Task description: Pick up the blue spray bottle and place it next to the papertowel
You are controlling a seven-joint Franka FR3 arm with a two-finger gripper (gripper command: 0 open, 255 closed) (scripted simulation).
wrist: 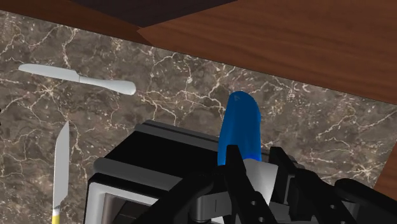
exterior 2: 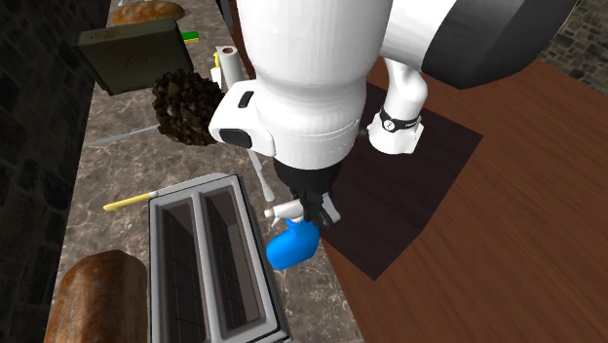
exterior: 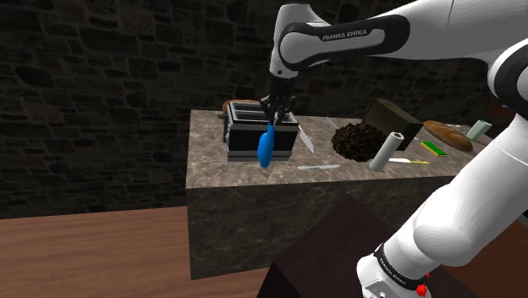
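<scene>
The pincer (exterior: 277, 118) is gripping the blue spray bottle (exterior: 266, 146) by its upper end, its black fingers closing narrowly on the neck rather than standing apart. The bottle is hanging beneath it with its long axis running nearly straight down and leaning only slightly. In the wrist view the blue body (wrist: 240, 130) is reaching out from between the fingers, past the toaster (wrist: 159, 168) and over the marbled bench (wrist: 172, 102). The bottle is sitting just beside the toaster's front face, toward the bench's near edge. Whether its lower end is clearing the surface or brushing it cannot be told. The paper towel roll (exterior: 386, 151) is waiting well apart, toward the shoulder view's right. The dark crumbly heap (exterior: 355, 140) is lying between pincer and roll, so the coming carry looks like a sideways run along the bench and past or over that heap. There is only the one arm to do it. By count there are one blue bottle, one white roll, one toaster and one dark heap. There is also one dark box (exterior: 393, 118), and there are two bread loaves, one (exterior 2: 102, 297) by the toaster and one (exterior 2: 146, 12) at the far end. Two knives are lying near the toaster, a white one (wrist: 79, 77) and a yellow-handled one (wrist: 60, 159).
</scene>
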